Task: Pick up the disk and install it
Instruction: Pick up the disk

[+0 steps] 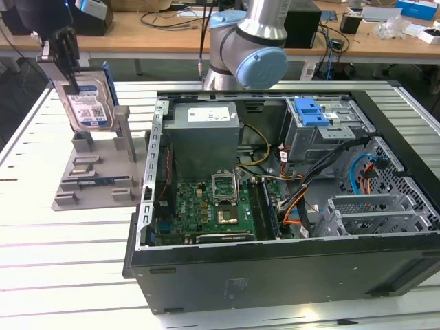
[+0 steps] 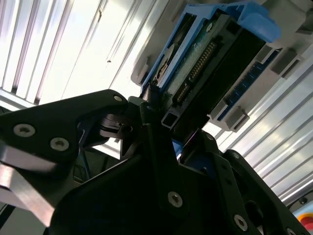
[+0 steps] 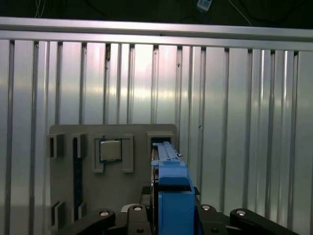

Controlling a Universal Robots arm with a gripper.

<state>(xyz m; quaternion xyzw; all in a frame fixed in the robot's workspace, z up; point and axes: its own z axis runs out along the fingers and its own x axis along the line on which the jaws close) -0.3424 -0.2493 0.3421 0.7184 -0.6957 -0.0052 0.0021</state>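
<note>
**Disk's in the claw, out by the stand**

We've got the gripper point(image 1: 67, 65) clenched on the disk point(image 1: 89, 103), holding it upright over the grey stand point(image 1: 89, 182) at the exterior view's left. That's well apart from the open PC case point(image 1: 275, 268). In the first wrist view the disk's blue edge lines up with a slot in the stand. We can't tell if they touch.

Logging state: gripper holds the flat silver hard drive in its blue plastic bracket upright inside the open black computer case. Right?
No. Gripper holds the hard drive upright outside the case, at the grey slotted stand; see the exterior view.
</note>
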